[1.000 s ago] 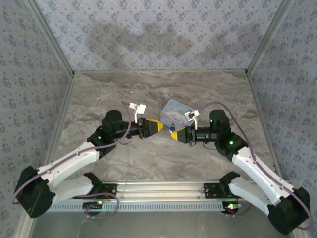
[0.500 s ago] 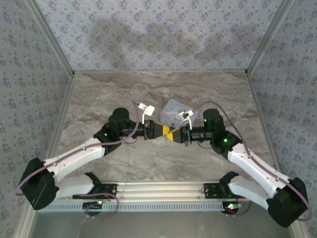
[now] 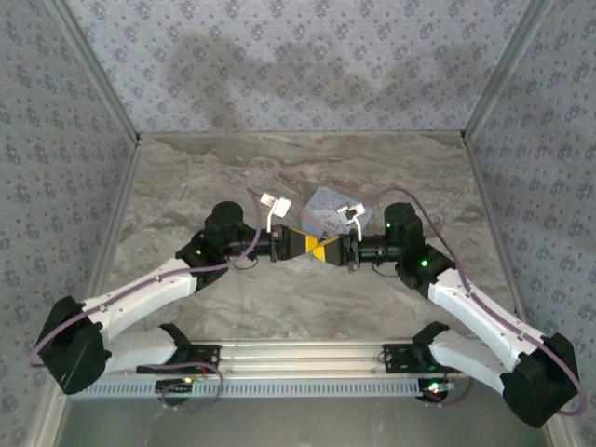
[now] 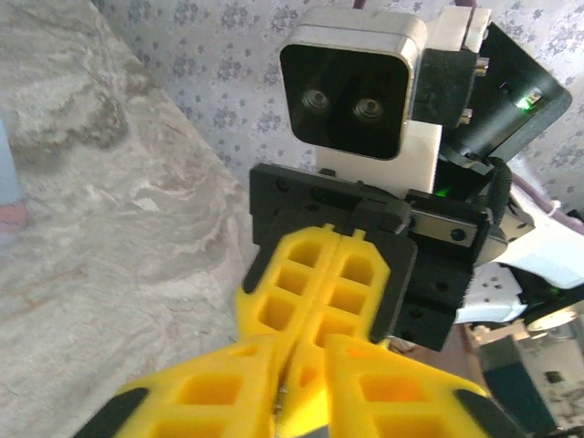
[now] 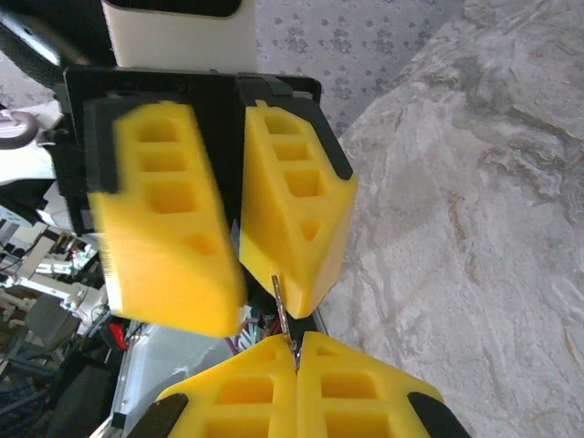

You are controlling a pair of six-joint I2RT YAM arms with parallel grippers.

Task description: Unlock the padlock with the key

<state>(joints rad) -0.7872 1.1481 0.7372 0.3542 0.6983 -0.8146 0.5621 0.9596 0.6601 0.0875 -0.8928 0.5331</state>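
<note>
From above, the left gripper (image 3: 305, 246) and right gripper (image 3: 324, 251) meet tip to tip over the bench (image 3: 186, 177), with a blue tin (image 3: 324, 203) at one o'clock of them. Left wrist: the left gripper's jaws stand slightly apart. Right wrist: the right gripper (image 5: 296, 351) pinches the key (image 5: 284, 315), which pokes toward eleven o'clock into the left gripper's (image 5: 260, 292) narrow gap.

Yellow-tipped left tool (image 3: 310, 244); purple cables (image 3: 407, 193)

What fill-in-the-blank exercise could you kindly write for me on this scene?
1. The right gripper is shut on the thin silvery ____.
2. The left gripper faces it, its fingers coloured ____.
3. Behind both grippers, the tin is pale ____.
Missing: key; yellow; blue.
</note>
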